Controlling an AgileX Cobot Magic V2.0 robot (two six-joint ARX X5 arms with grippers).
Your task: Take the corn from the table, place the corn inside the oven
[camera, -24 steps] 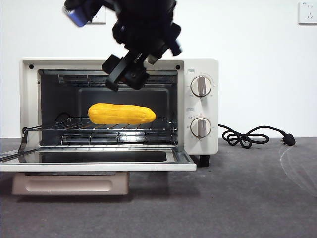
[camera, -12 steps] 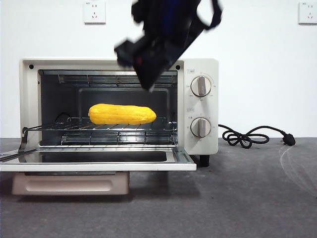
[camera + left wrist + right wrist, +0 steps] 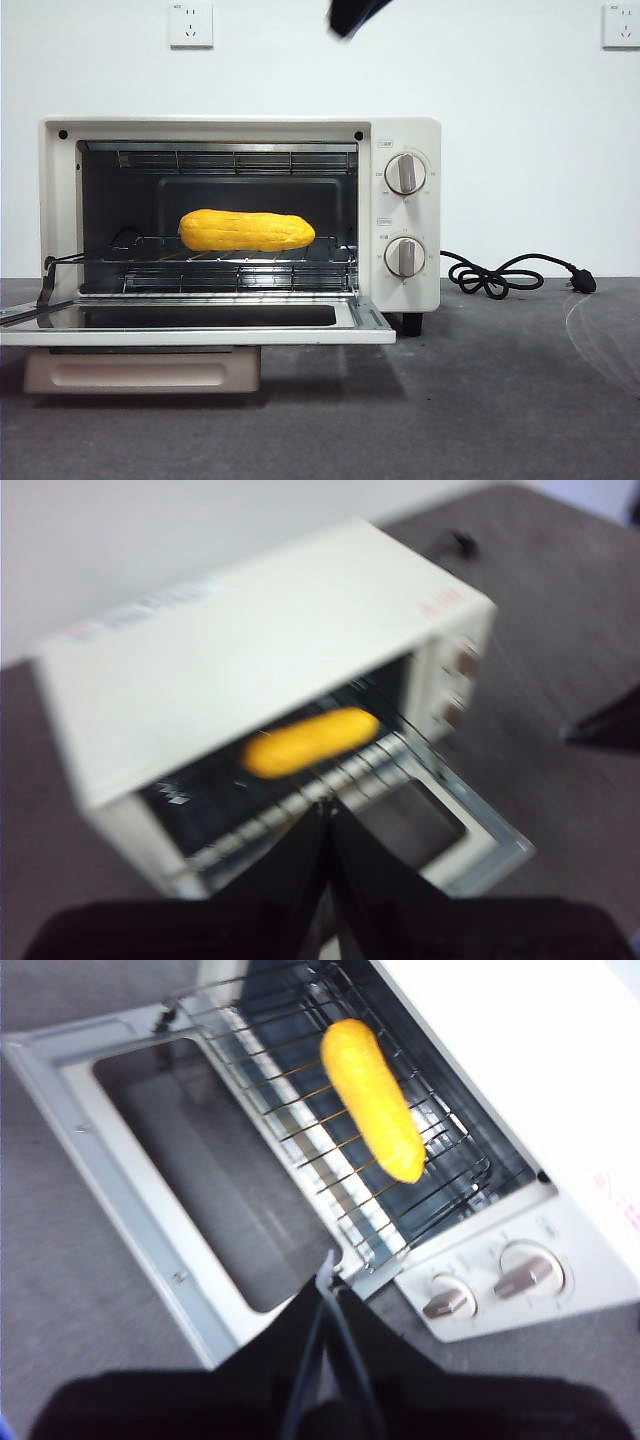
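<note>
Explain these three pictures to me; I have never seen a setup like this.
This is a robot with two arms at a table, each ending in a two-jawed claw. One picture looks level across the table; the other two come from cameras on the arms' wrists, looking down past the claws. A cream-white toaster oven stands with its door folded down. The corn, a yellow cob, lies on the wire rack inside. The oven's black cord lies beside it. Both the left claw and the right claw are shut and hold nothing. In the level view only a dark arm tip shows at the top.
</note>
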